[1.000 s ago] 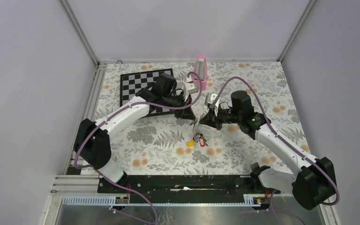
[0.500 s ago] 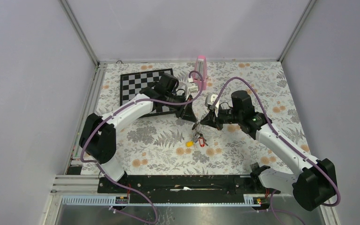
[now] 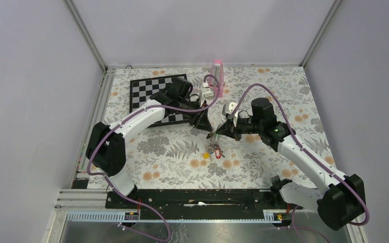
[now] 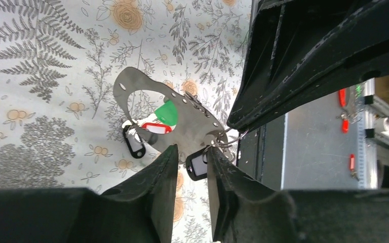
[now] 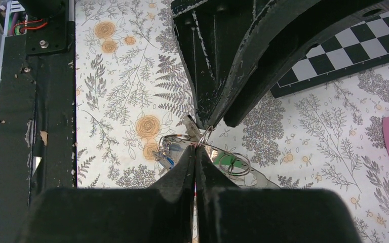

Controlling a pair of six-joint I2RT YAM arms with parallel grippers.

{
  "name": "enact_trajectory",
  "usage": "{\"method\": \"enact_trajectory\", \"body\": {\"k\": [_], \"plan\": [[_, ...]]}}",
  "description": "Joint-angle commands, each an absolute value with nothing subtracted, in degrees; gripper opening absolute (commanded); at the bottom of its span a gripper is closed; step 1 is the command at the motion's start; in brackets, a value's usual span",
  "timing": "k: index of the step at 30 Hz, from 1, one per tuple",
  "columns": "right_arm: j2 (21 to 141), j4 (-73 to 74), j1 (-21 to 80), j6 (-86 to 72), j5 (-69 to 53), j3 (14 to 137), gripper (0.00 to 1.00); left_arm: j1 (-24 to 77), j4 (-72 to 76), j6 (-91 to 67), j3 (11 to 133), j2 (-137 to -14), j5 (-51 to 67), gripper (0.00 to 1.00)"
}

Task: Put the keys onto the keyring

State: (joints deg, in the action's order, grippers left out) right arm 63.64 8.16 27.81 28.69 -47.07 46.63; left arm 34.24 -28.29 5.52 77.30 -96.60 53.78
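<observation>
The left claw (image 4: 192, 149) has parted its fingers a little from its tight clench of a second ago, and its arm has shifted slightly. The keys (image 3: 213, 151) are where they were, near the middle of the worktop (image 3: 147, 167).

The gap between the fingers is narrow, and a black tag (image 4: 197, 168) shows in it. Whether the fingers touch that tag cannot be told. The right claw (image 5: 196, 150), almost tip to tip with the left, is clenched on the thin wire of the keyring (image 5: 234, 163), whose loops sit just below both claws.

A flat grey plate (image 4: 182, 124) with an oval hole meets the wire at one end. A green tag (image 4: 166, 112) and a red tag (image 4: 155, 128) show through the hole, and a second black tag (image 4: 134, 144) lies at its edge. A yellow tag (image 3: 205, 155) lies just beside the bunch.

Bare worktop stretches from the bunch to the near and right edges. A chessboard (image 3: 154, 91) fills the far left corner behind the left arm, and a pink box (image 3: 217, 71) stands at the far edge.

From above, the wire is too thin to trace and the claws cover the grip. In the left wrist view the right claw's black body blocks the upper right.
</observation>
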Motion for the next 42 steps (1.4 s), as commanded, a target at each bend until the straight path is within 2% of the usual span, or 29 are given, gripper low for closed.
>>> {"method": "enact_trajectory", "body": {"k": [1, 8, 12, 17, 22, 33, 42], "plan": [[61.3, 6.0, 28.4, 29.2, -51.7, 48.2, 0.00, 32.5, -31.0, 13.5, 80.9, -94.4, 49.8, 0.33], [61.9, 6.7, 28.4, 27.4, -54.4, 49.8, 0.00, 32.5, -37.0, 34.1, 82.6, -90.2, 51.0, 0.47], [62.5, 6.3, 28.3, 25.9, -55.8, 50.5, 0.00, 32.5, -36.9, 43.4, 81.0, -86.7, 53.9, 0.60], [63.4, 4.9, 28.2, 23.4, -57.3, 50.9, 0.00, 32.6, -33.6, 48.0, 78.3, -84.7, 56.5, 0.65], [63.4, 4.1, 28.1, 22.3, -57.7, 50.8, 0.00, 33.6, -32.5, 46.6, 77.5, -85.3, 59.8, 0.64], [63.1, 2.9, 27.9, 21.5, -56.7, 49.9, 0.00, 35.5, -28.0, 36.0, 73.2, -84.3, 59.8, 0.49], [63.5, 2.2, 27.8, 21.4, -55.2, 48.9, 0.00, 35.5, -23.0, 33.7, 69.1, -79.0, 54.5, 0.53]]}}
